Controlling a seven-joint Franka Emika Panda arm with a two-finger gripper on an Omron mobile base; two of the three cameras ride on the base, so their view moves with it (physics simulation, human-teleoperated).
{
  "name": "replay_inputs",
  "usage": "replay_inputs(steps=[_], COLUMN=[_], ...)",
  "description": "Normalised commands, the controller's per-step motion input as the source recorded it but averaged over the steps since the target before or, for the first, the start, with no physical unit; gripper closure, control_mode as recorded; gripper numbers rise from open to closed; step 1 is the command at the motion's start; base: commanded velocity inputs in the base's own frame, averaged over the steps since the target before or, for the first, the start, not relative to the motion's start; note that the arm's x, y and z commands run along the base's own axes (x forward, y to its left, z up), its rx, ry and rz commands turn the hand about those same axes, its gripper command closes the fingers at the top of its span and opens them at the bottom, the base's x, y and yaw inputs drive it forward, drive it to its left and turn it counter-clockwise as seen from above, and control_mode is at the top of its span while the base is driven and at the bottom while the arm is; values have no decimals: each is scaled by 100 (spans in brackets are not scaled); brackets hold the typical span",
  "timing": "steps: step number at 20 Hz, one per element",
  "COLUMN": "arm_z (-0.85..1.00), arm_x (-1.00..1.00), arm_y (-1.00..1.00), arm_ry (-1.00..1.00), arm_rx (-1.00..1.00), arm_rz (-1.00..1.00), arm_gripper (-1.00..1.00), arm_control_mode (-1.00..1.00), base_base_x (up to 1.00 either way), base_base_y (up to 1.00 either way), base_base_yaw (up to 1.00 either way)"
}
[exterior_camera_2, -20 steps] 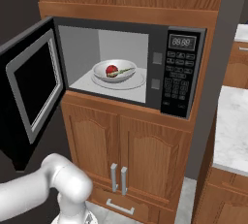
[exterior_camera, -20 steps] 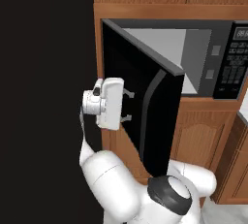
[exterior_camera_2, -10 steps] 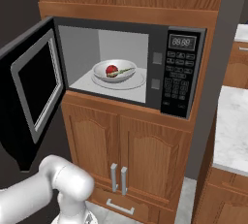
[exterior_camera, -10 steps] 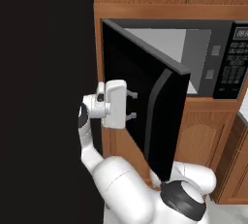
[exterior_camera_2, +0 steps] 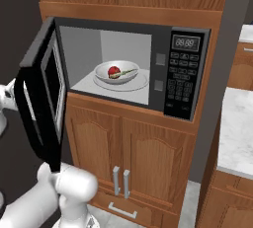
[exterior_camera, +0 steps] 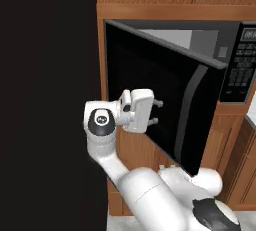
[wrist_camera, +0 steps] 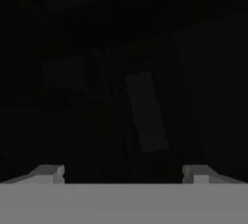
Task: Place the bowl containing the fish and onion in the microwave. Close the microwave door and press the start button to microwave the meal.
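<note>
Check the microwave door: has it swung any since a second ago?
Yes. The door has swung toward closing: in the right base view its window earlier faced the camera broadly, and now it stands nearly edge-on beside the microwave opening.

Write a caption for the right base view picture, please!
White bowl with red onion and fish sits inside the microwave, its door partly open.
</note>
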Motion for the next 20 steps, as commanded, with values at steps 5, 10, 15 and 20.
replay_inputs(steps=[5, 10, 15, 20], arm_z=[-10, 0, 0, 0], arm_x=[23, 68, 99, 100], arm_y=[-100, -100, -100, -100], arm_ry=[-16, -7, -1, -7], arm_rx=[5, 12, 16, 25], arm_rz=[0, 0, 0, 6], arm_gripper=[-100, -100, -100, -100], arm_control_mode=[-100, -100, -100, -100], base_base_x=[0, 0, 0, 0], base_base_y=[0, 0, 0, 0], base_base_yaw=[0, 0, 0, 0])
